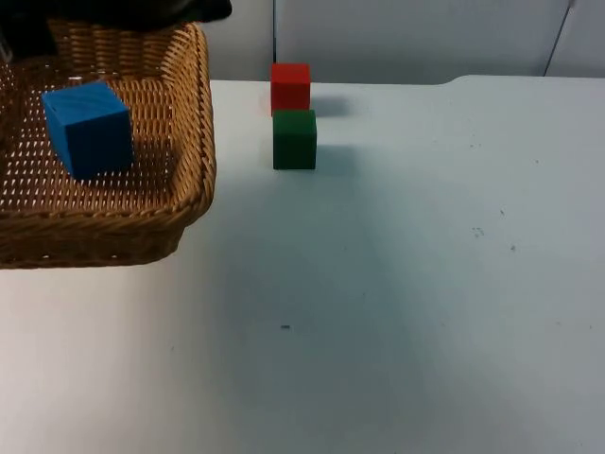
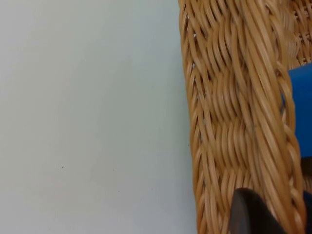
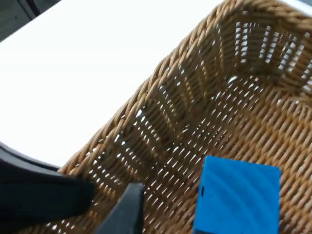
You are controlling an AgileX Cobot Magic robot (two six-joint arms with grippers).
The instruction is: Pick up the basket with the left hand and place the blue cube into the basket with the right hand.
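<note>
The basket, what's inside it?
A blue cube sits inside the basket, on its woven floor. The patch of floor under the cube is covered. The right gripper hangs above the basket, apart from the cube.

tan woven basket (image 1: 194, 142), blue cube (image 1: 88, 129), red cube (image 1: 290, 87), green cube (image 1: 295, 139)

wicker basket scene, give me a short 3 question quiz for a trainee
1. True or false: the blue cube lies inside the woven wicker basket.
2. Which cube stands nearer the grey partition wall: A) the red cube B) the green cube?
3. Fill in: the red and green cubes stand on the white ____.

Key: 1 true; 2 A; 3 table.
</note>
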